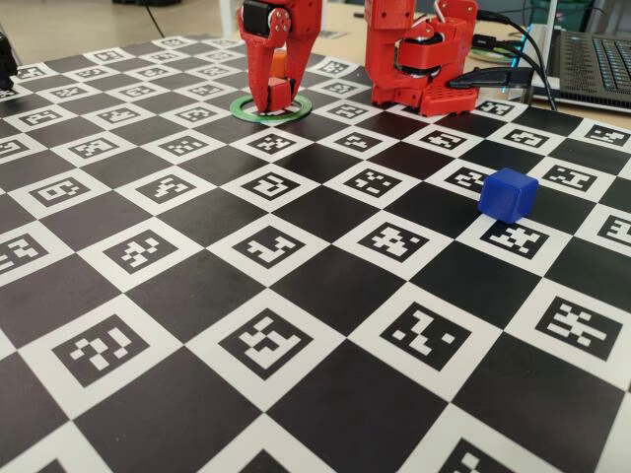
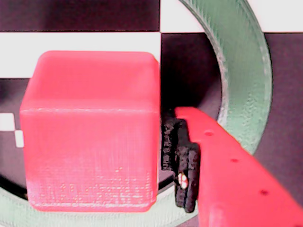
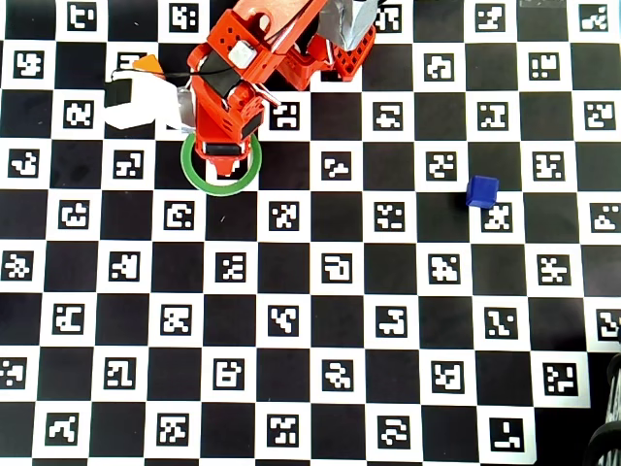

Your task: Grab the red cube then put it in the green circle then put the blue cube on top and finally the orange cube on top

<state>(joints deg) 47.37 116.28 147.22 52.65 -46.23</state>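
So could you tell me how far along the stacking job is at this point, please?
Early on. The gripper is down over the green circle with the red cube between its jaws, inside the ring in the wrist view, so the first placement is in hand; whether it has let go is unclear. The blue cube sits far off on the board, and the orange cube lies behind the arm. Both remain to be stacked.

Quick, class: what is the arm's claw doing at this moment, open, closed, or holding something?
Claw: down inside the green circle, around the red cube; in the wrist view a slight gap shows beside the cube, so a firm grip cannot be told.
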